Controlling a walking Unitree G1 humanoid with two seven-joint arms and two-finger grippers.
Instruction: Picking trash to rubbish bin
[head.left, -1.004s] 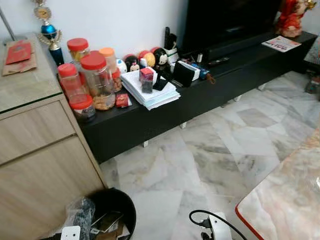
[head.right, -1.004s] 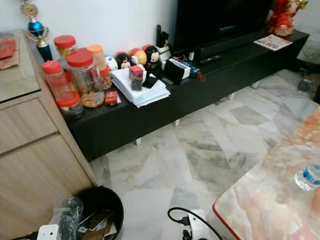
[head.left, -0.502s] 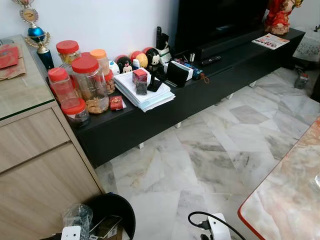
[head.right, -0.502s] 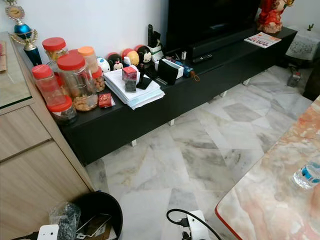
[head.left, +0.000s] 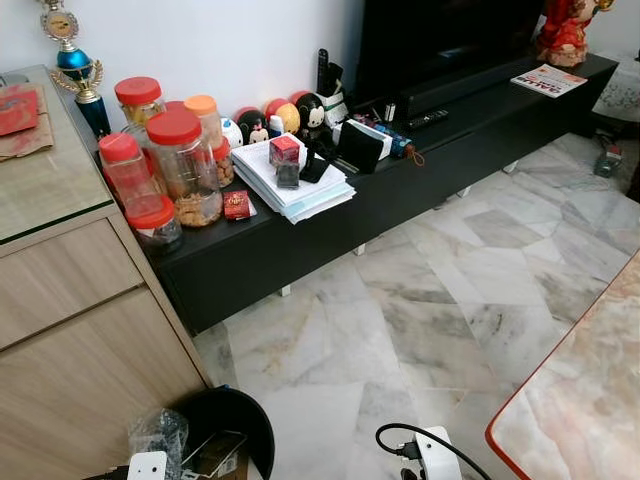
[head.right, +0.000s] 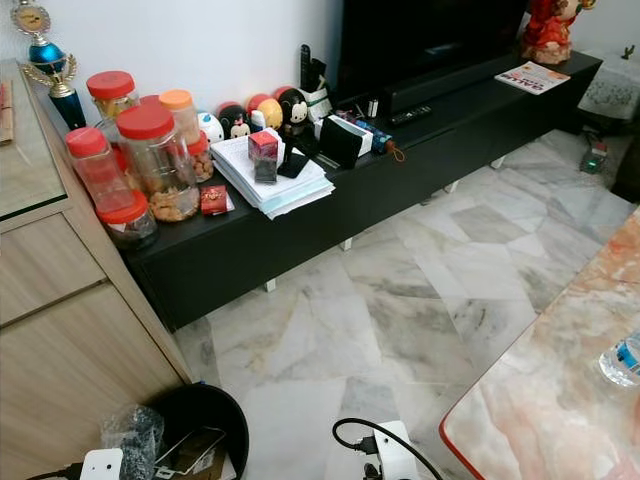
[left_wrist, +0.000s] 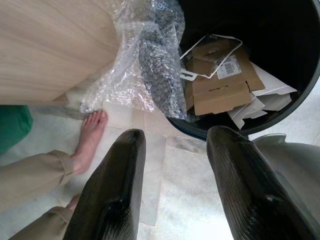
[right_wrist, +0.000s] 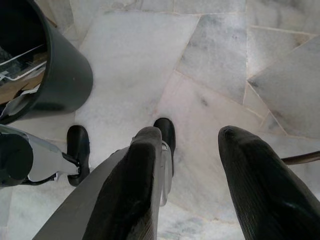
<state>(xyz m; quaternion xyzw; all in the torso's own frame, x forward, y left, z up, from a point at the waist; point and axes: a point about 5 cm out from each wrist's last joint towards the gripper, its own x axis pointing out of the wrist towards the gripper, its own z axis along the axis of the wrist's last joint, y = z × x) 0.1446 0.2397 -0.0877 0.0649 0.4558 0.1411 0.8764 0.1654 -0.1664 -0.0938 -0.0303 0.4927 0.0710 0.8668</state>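
A: Down by the wooden cabinet (head.left: 90, 340), black rubbish bin (head.left: 232, 425) standing on the marble floor (head.left: 420, 300). Inside: flattened brown cardboard (left_wrist: 217, 87) with a white barcode label (left_wrist: 229, 66), print too small to read, plus white card pieces.

B: Clear bubble wrap (left_wrist: 150, 70) draped over the bin's rim, spilling out against the cabinet side. Left gripper (left_wrist: 175, 150) hovering just above that rim, fingers spread wide, nothing between them.

A: Right gripper (right_wrist: 192, 145) likewise spread and empty, pointing at bare marble beside the bin, robot's own black feet below.

B: A person's bare foot (left_wrist: 90, 135) and tan trouser leg close by on the floor.

A: Further off, long black TV bench (head.left: 400, 190) crowded: red-lidded jars (head.left: 180, 165), an orange-lidded one, round toy figures (head.left: 290, 117), a stack of white papers (head.left: 295, 185) with a small red-topped box on it.

B: Red and white magazine (head.left: 550, 80) at the far end, lettering unreadable from here. Trophy (head.left: 75, 60) behind the jars, red packet on the cabinet top.

A: White part with black cable on the right gripper. Marble tabletop (head.right: 560, 390) with red edge at right, a water bottle (head.right: 622, 358) on it.
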